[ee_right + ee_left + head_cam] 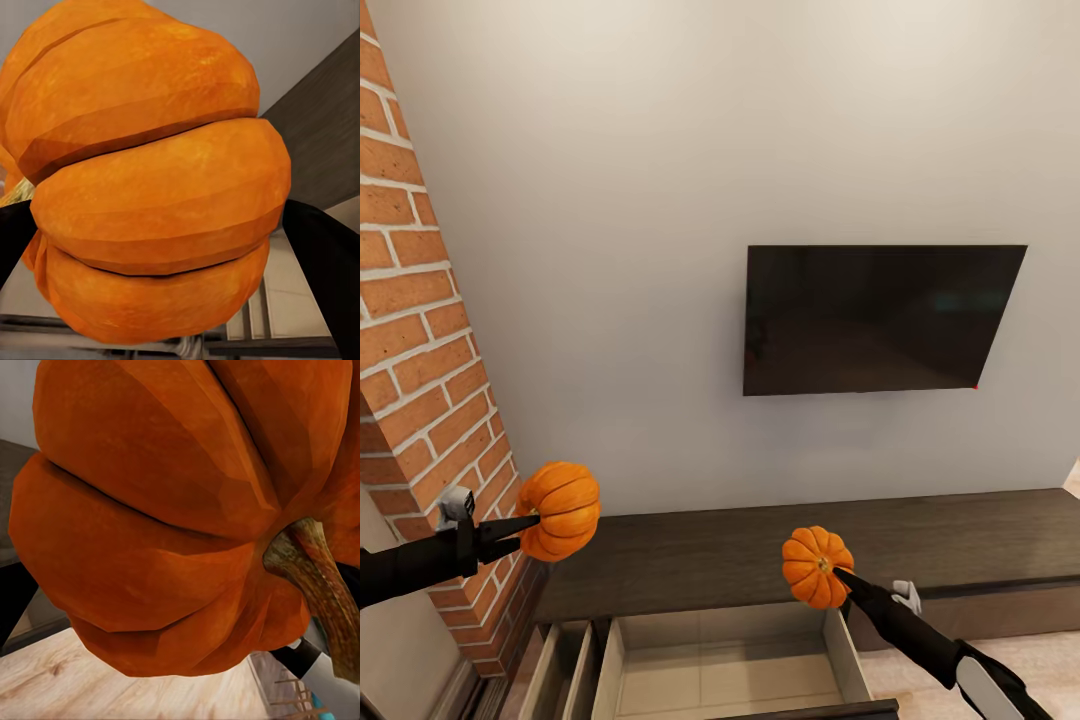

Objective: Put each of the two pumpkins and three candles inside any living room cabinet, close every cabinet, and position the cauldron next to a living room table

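Both pumpkins are held in the air over the long dark-brown cabinet [760,550]. My left gripper [525,528] is shut on the larger pumpkin [560,510], above the cabinet's left end by the brick column. Close up, that pumpkin [165,510] shows its brown stem. My right gripper [842,578] is shut on the smaller pumpkin [816,566], just over the back right corner of an open drawer [730,660] with a pale beige inside. The black fingers [322,262] press the sides of this pumpkin [150,195]. Candles, cauldron and table are out of view.
A red brick column [420,340] rises at the left. A dark TV [875,318] hangs on the white wall above the cabinet. A second, narrower drawer [558,668] stands open left of the wide one. Pale wood floor [920,690] shows at lower right.
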Available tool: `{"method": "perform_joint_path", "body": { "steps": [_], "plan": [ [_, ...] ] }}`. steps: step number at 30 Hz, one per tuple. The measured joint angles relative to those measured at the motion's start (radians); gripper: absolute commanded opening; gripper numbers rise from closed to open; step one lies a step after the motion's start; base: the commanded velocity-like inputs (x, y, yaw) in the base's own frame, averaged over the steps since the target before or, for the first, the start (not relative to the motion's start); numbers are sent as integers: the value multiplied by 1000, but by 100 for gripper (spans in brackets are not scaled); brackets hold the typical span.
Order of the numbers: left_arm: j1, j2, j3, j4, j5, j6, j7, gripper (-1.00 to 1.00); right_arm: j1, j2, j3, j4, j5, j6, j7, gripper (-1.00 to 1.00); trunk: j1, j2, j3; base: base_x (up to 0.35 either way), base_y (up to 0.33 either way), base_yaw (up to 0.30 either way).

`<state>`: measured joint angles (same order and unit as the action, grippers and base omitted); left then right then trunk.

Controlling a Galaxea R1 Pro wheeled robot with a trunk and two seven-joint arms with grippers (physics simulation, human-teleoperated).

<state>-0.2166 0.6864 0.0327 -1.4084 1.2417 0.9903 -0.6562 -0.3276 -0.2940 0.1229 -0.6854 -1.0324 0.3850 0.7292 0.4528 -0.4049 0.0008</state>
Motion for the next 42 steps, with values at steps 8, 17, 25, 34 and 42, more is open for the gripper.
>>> {"method": "perform_joint_path", "body": {
  "steps": [8, 17, 25, 34, 42],
  "plan": [
    [-13, -16, -53, -10, -17, -6, 101, -100, -1, 7, 3, -14, 93, 13, -123, -100, 0, 0, 0, 0, 0, 0],
    [-89, -244, -72, -13, -37, -6, 600, -100, -128, 154, 38, -64, 258, 97, -284, -100, 0, 1, 0, 0, 0, 0],
    [-98, -341, -73, -8, -70, -10, 805, -100, -218, 291, 90, -101, 357, 102, -467, -100, 0, 0, 0, 0, 0, 0],
    [-99, -465, -73, 1, -290, -14, 920, -100, -245, 384, 232, -99, 371, 102, -779, -100, 0, 0, 0, 0, 0, 0],
    [-117, -571, -72, 55, -391, -14, 1041, -100, -272, 389, 246, -94, 369, 125, -869, -100, 0, 0, 0, 0, 0, 0]
  ]
}}
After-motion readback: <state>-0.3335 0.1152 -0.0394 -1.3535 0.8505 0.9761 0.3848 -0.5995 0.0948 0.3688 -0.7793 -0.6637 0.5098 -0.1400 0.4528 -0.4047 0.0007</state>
